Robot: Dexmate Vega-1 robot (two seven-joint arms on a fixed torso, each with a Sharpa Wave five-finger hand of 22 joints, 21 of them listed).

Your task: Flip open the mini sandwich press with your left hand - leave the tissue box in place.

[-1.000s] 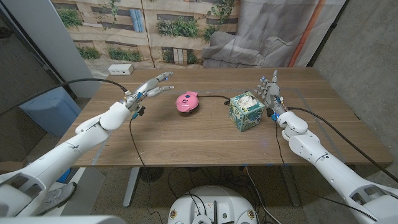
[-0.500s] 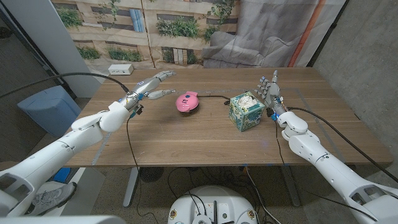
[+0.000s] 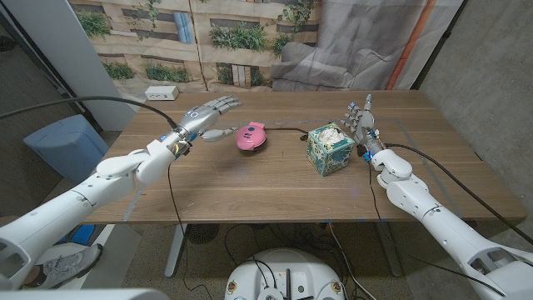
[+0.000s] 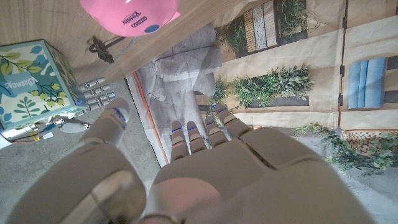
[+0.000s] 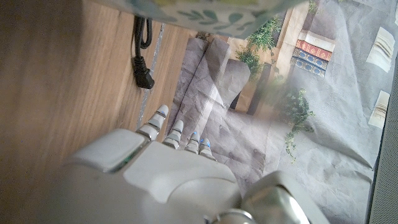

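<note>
The pink mini sandwich press (image 3: 251,136) sits closed near the table's middle, its black cord (image 3: 287,129) trailing toward the tissue box. My left hand (image 3: 208,116) hovers above the table just left of the press, fingers spread, thumb (image 3: 218,132) reaching toward it, holding nothing. The left wrist view catches the press (image 4: 132,15) beyond my fingers (image 4: 186,134). The floral tissue box (image 3: 328,147) stands right of the press, also seen as the box (image 4: 32,81) in the left wrist view. My right hand (image 3: 361,121) stands upright beside the box, fingers apart.
A white power strip (image 3: 161,93) lies at the table's far left corner. A blue bin (image 3: 67,143) stands off the table's left side. A black plug (image 5: 143,75) lies on the wood near my right hand.
My left hand has moved right toward the press, its thumb now close to the press's left side. The right hand, press and tissue box have stayed put.
</note>
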